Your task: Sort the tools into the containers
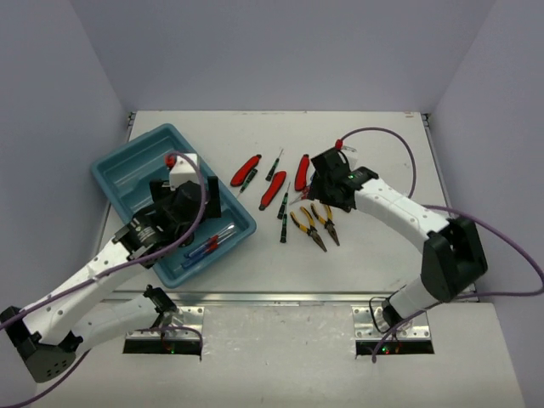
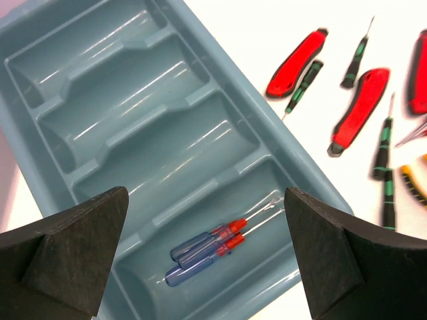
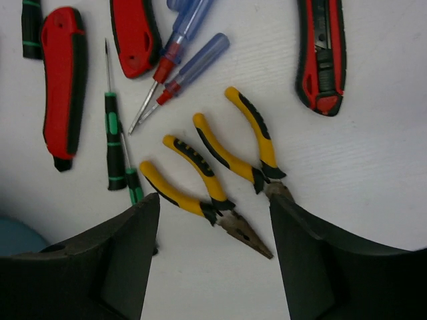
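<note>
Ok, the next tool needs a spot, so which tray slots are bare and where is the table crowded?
In the tray, the three slots beyond the one holding two blue screwdrivers look bare. The table is crowded between tray and right gripper: red cutters, thin screwdrivers, pliers. Bare table lies between pliers and arm bases.

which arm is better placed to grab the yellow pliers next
Right. The right gripper hangs open just above the yellow pliers, while the left gripper is open over the tray, away from them.
</note>
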Available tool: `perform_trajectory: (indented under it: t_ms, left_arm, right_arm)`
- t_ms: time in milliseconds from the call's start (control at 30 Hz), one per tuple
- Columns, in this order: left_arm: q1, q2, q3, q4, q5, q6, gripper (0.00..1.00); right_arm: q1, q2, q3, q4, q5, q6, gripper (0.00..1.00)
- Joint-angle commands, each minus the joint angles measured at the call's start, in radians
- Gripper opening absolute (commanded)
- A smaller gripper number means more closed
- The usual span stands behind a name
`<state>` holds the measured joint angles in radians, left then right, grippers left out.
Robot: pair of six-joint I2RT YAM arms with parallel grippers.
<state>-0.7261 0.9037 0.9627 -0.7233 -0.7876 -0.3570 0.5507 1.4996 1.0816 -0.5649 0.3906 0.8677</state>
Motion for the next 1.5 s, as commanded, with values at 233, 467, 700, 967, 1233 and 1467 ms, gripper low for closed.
perform_trajectory:
  t_ms: [233,467,700,967,1233,1467]
  left_arm:
    - [-0.003,-0.214,-0.181,0.133,0.073,-0.016,1.0]
    - [-0.003,-0.181,-0.166,0.152,0.121,0.009,1.0]
    - [-0.003,-0.19,-0.169,0.17,0.136,0.028,1.0]
    - [-0.003,-0.185,-0.169,0.177,0.16,0.032,1.0]
    - [-0.003,-0.208,-0.156,0.185,0.206,0.024,1.0]
    - [-0.001,-0.298,-0.15,0.207,0.141,0.009,1.0]
  right_arm:
    - [-0.032,0.419,0.36,-0.205,0.094,0.54,0.46]
    - [-0.082,0.601,0.512,-0.239,0.063,0.577,0.4]
    - [-0.11,0.692,0.552,-0.239,0.041,0.575,0.39]
    - [-0.124,0.749,0.563,-0.239,-0.012,0.574,0.27]
    - [-0.129,0.634,0.521,-0.239,-0.012,0.596,0.1]
    - [-0.131,0.441,0.447,-0.206,-0.019,0.559,0.0]
